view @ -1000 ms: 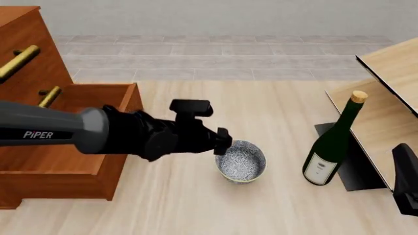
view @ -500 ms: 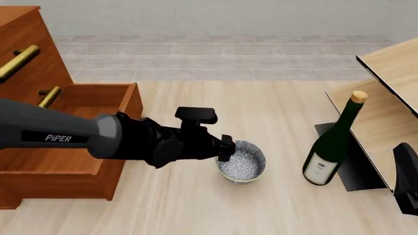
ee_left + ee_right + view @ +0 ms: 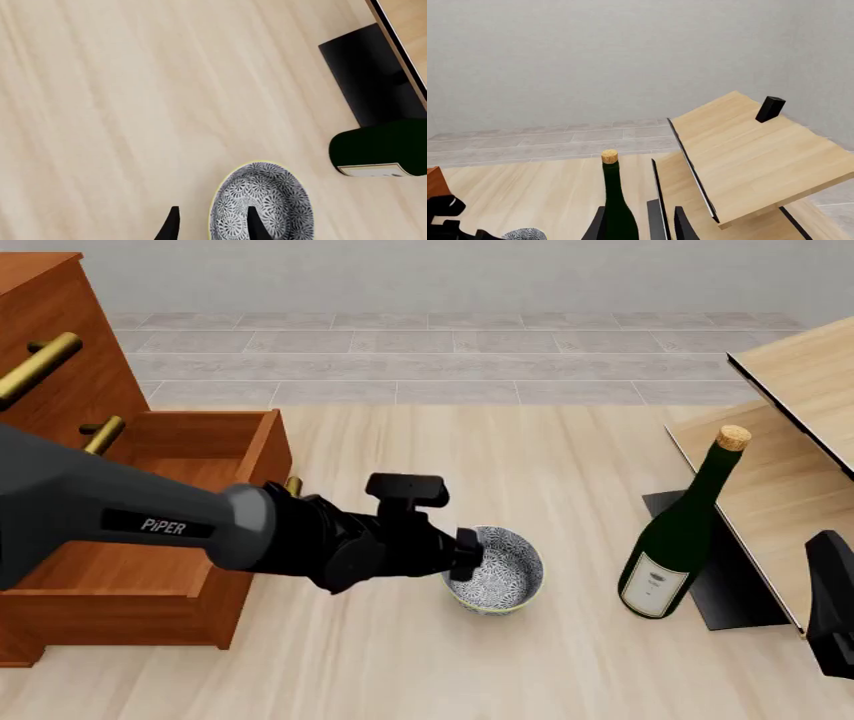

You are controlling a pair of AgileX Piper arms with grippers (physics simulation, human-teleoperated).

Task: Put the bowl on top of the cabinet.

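Observation:
The speckled blue-grey bowl [image 3: 499, 569] stands upright on the table, just right of the cabinet's open drawer. My left gripper [image 3: 466, 552] reaches down to its near-left rim. In the left wrist view the gripper [image 3: 212, 229] is open and straddles the rim of the bowl [image 3: 267, 197], one finger inside and one outside. The reddish-brown cabinet [image 3: 60, 360] with brass bar handles fills the left side. My right gripper [image 3: 639, 227] is open and holds nothing, low at the right edge [image 3: 830, 615]. A sliver of the bowl [image 3: 526, 234] shows in the right wrist view.
A dark green wine bottle [image 3: 678, 535] with a cork stands right of the bowl. Behind it leans a pale wood rack [image 3: 801, 410] on a black base [image 3: 727, 570]. The pulled-out cabinet drawer [image 3: 174, 455] juts toward the bowl.
My left arm has shifted only slightly, its fingers staying at the bowl's rim. Bowl, bottle and right arm have stayed put.

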